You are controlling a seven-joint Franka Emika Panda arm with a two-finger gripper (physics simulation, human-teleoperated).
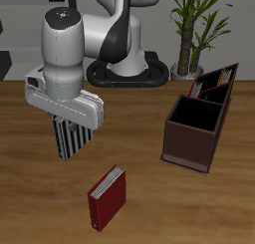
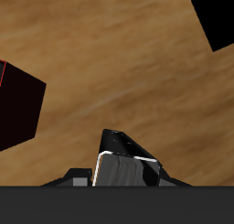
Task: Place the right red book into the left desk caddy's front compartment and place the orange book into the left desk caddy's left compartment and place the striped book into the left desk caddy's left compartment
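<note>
My gripper (image 1: 70,124) is shut on the striped book (image 1: 73,139), which hangs upright above the table with its black-and-white stripes vertical. In the wrist view the book (image 2: 123,159) shows as a dark block with a white edge between the jaws. The left desk caddy (image 1: 218,85), dark reddish-brown with slanted rims, stands on the right side of the table and well away from the gripper. Small reddish and orange-brown shapes show in its compartments. They are too small to name as the right red book or the orange book.
A red book (image 1: 108,197) with white page edges stands upright near the table's front edge, below and beside the gripper. The dark brown box (image 1: 191,138) in front is the caddy's own front compartment. A potted plant (image 1: 195,29) is at the back.
</note>
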